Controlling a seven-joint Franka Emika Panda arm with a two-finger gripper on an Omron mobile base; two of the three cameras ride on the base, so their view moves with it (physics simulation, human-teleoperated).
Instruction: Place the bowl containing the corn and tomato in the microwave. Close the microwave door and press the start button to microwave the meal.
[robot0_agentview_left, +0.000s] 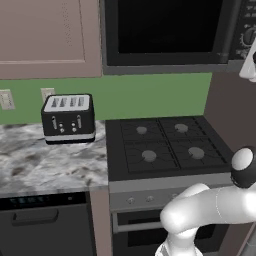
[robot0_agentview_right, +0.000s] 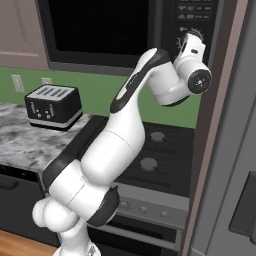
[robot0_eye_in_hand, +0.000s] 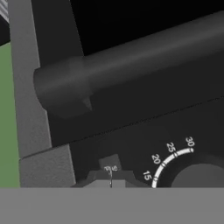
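The microwave (robot0_agentview_left: 165, 30) hangs above the stove, and its door (robot0_agentview_right: 100, 30) stands flat against the front, the black window dark. The bowl, the corn and the tomato are hidden. The door's long grey bar handle (robot0_eye_in_hand: 131, 61) crosses the hand view, and beside it lies the black control strip (robot0_agentview_right: 192, 15) with a timer dial (robot0_eye_in_hand: 192, 170). My gripper (robot0_eye_in_hand: 110, 175) is shut and holds nothing. Its tips are up against a small grey button (robot0_eye_in_hand: 110, 162) on the strip, left of the dial. My gripper (robot0_agentview_right: 192, 36) points into the strip in the right base view.
A black toaster (robot0_agentview_left: 68, 117) stands on the marble counter (robot0_agentview_left: 45, 160) left of the stove (robot0_agentview_left: 165, 145). A tall dark panel (robot0_agentview_right: 220, 125) rises close to the right of my arm. A pinkish cabinet (robot0_agentview_left: 50, 35) hangs left of the microwave.
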